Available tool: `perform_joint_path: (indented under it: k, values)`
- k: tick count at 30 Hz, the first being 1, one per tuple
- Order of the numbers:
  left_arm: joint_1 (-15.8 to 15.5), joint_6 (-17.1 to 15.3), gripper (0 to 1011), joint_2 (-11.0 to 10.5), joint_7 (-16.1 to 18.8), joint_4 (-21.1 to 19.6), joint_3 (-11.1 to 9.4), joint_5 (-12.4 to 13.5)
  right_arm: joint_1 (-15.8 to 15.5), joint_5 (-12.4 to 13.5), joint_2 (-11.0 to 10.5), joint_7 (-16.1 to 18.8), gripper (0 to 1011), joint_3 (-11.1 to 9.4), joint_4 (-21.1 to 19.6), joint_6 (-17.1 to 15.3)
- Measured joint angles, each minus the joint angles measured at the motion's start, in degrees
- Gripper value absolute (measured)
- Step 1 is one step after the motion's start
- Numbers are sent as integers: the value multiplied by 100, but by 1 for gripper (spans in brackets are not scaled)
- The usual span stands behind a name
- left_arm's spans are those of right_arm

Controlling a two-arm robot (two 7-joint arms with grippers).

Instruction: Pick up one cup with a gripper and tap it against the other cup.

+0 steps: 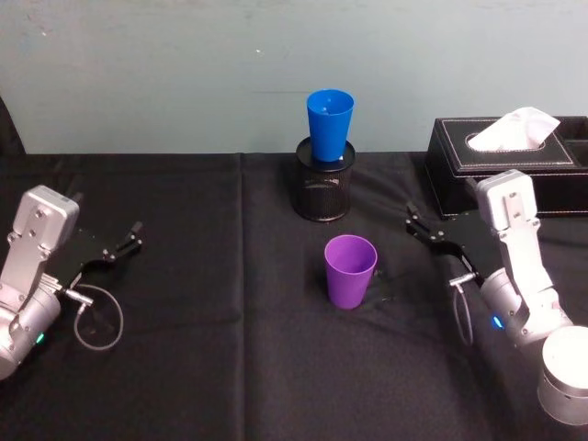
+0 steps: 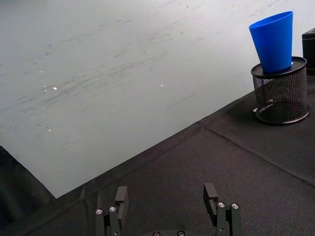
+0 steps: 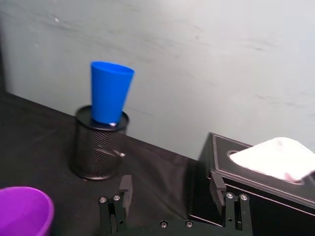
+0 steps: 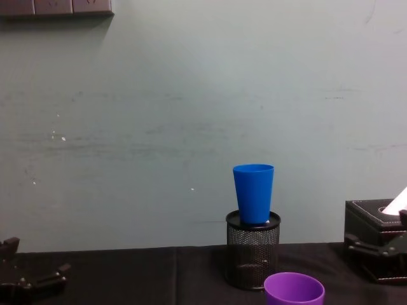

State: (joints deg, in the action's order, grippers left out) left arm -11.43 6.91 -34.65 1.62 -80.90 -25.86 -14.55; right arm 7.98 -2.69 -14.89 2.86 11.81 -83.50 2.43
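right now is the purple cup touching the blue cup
Apart. The head view shows black cloth between the purple cup and the blue cup, which sits on the mesh holder.

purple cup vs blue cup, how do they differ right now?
The purple cup stands directly on the black tablecloth; the blue cup sits raised on top of the mesh pen holder. The purple cup is nearer the robot, the blue cup farther back by the wall. The two cups look about the same size and shape. Both are upright, plain, tapered, and untouched by either end effector.
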Motion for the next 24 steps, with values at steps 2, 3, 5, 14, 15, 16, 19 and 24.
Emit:
perform_joint_path:
  k: [2,3,5,14,15,16,19,24]
  values:
    - [0,0,1000,0,0,0,0,0,-9,-91,29,-79,1003,-35,32,4]
    - [0,0,1000,0,0,0,0,0,-10,-104,35,-93,1003,-42,38,6]
    - [0,0,1000,0,0,0,0,0,-10,-104,32,-93,1003,-39,38,6]
    - [0,0,1000,0,0,0,0,0,-8,-93,20,-85,1003,-29,26,6]
    - [0,0,1000,0,0,0,0,0,-7,-93,20,-84,1003,-28,24,6]
    - [0,0,1000,0,0,0,0,0,-7,-92,19,-83,1003,-28,24,6]
    - [0,0,1000,0,0,0,0,0,-6,-88,17,-82,1003,-26,21,5]
    - [0,0,1000,0,0,0,0,0,-4,-83,14,-75,1003,-22,17,4]
